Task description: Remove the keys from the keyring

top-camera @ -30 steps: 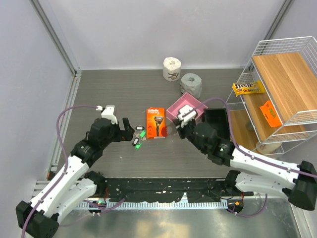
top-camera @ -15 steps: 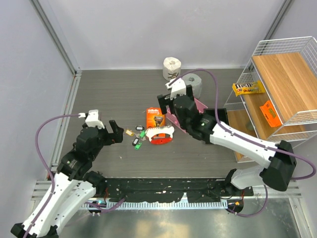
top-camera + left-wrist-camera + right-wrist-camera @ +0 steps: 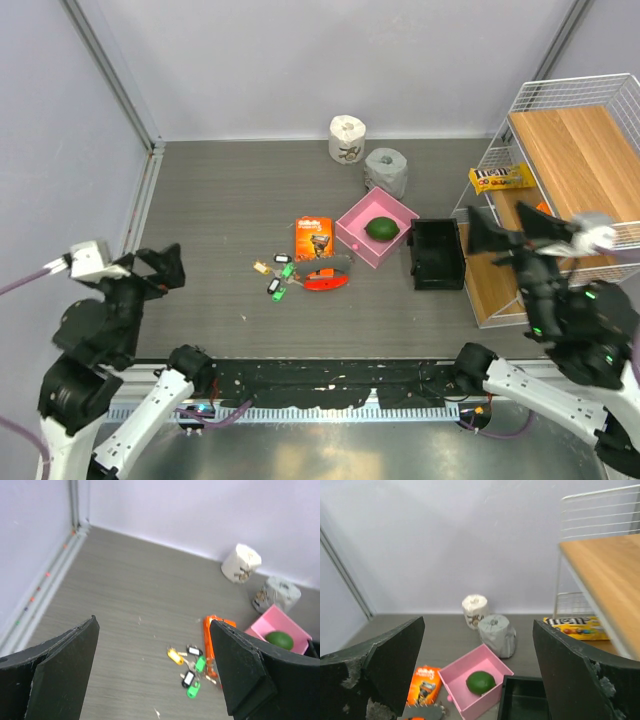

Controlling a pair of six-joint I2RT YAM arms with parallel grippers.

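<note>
The keys (image 3: 276, 276), small metal ones with green, yellow and black-and-white tags, lie in a loose cluster on the grey table (image 3: 220, 200). The left wrist view shows the keys (image 3: 191, 668) too. Just to their right lies the keyring (image 3: 325, 283), a red oval with a grey chain; whether they are still linked I cannot tell. Its chain (image 3: 422, 711) peeks in at the bottom of the right wrist view. My left gripper (image 3: 150, 268) (image 3: 154, 630) hangs open at the near left, far from the keys. My right gripper (image 3: 512, 230) (image 3: 479, 625) hangs open at the near right, holding nothing.
An orange razor box (image 3: 313, 238) touches the keyring's far side. A pink box (image 3: 352, 225) holds a green lime (image 3: 380, 228), with a black bin (image 3: 436, 270) beside it. Two paper rolls (image 3: 347, 138) (image 3: 386, 172) stand at the back. A wire shelf rack (image 3: 560, 160) fills the right.
Both arms have pulled back from the middle of the table to the near corners. The right gripper has gone from shut to open. The keyring now lies beside the razor box.
</note>
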